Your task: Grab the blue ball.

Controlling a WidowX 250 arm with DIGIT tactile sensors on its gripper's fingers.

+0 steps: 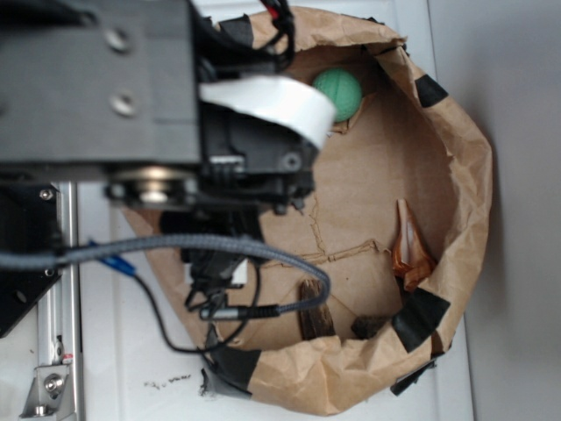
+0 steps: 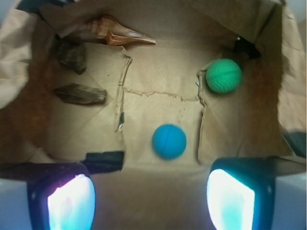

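Two balls (image 2: 169,141), two rocks (image 2: 80,94), one shell (image 2: 120,34)

Exterior view: you looked steeply down from above and behind the arm (image 1: 114,96), whose dark body sat close to the lens and blocked the upper left.
Exterior reach: you saw most of the brown paper bag (image 1: 456,175) from a middling distance.
Wrist view: you looked down into the bag (image 2: 158,72) from close above its floor, past both fingertips (image 2: 72,201) at the bottom edge.
Shared ground: both views gave you the green ball (image 1: 338,94) (image 2: 223,75) and the shell (image 1: 408,246) (image 2: 120,34).
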